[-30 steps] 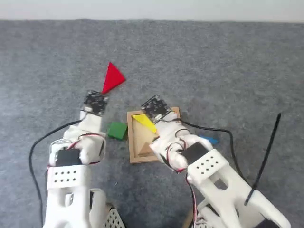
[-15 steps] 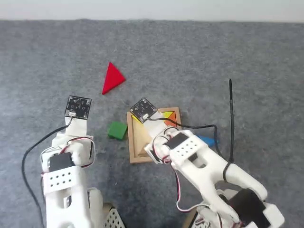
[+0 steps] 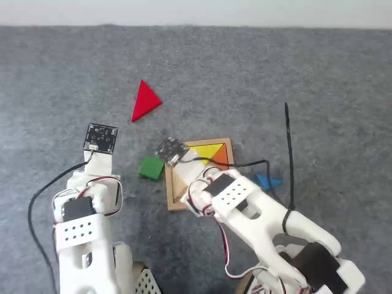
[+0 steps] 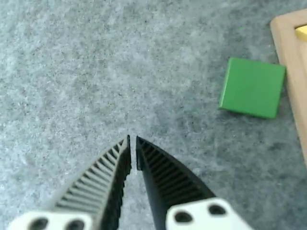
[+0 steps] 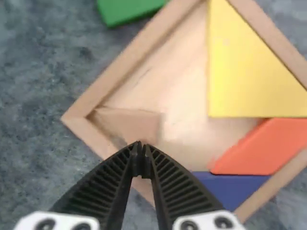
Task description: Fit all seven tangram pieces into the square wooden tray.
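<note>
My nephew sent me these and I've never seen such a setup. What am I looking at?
Two small white robot arms stand side by side at a grey table, doing a tangram puzzle. One picture comes from a fixed camera looking down; the other two from a camera on each arm's wrist, so the black toothed parts there are that arm's gripper. The left gripper is shut over bare surface near a green square. The right gripper is shut above the wooden tray, which holds a yellow triangle, an orange piece and a dark blue piece. A red triangle and a bright blue piece lie outside. Nothing is held.
</note>
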Controlling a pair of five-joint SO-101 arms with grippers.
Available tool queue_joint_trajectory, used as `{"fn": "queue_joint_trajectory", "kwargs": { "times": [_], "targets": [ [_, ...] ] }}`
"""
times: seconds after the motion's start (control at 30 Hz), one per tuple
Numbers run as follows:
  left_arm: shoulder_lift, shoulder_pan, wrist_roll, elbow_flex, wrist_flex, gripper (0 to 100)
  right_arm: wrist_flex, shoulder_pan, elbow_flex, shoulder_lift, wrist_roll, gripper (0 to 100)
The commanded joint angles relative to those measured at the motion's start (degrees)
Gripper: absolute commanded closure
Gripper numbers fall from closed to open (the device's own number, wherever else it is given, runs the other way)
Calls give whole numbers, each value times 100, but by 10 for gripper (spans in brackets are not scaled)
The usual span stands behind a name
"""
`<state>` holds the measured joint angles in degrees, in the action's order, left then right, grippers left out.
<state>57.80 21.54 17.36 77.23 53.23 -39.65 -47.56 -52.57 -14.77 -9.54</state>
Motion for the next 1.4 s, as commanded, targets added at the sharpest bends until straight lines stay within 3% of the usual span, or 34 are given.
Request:
{"fn": "queue_joint_trajectory", "kwargs": {
  "times": [0.0, 0.47, 0.7, 0.93, 1.13, 1.37],
  "targets": [
    [132, 35, 62, -48, -123, 979, -22, -207, 237, 4, -105, 991],
    [132, 35, 62, 110, -440, 978, -716, 356, 193, -1525, -53, 991],
    [132, 35, 62, 119, -448, 978, 31, 716, 70, -611, -70, 991],
    [132, 35, 62, 127, -448, 978, 145, 523, 440, 365, -149, 991],
    [132, 35, 62, 127, -448, 978, 4, 22, 440, 523, -1011, 991],
    [132, 35, 62, 127, -457, 978, 40, 22, 475, 514, -1960, 991]
  ]
}}
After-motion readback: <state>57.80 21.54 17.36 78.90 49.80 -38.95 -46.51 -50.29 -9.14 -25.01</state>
